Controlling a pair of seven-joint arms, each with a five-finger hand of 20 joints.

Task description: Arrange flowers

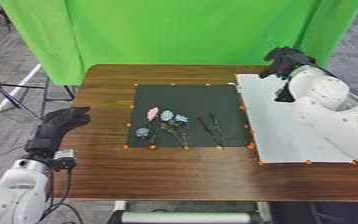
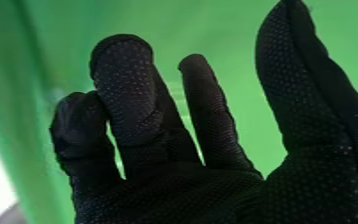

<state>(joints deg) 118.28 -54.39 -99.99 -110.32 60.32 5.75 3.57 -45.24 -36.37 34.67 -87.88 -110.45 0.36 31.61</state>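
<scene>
Head view: flowers are being supported by a black mat on the tabletop. Right of the mat, the right hand is being held above a white sheet, fingers spread, empty; left, the left hand is being held loosely open, empty.
</scene>
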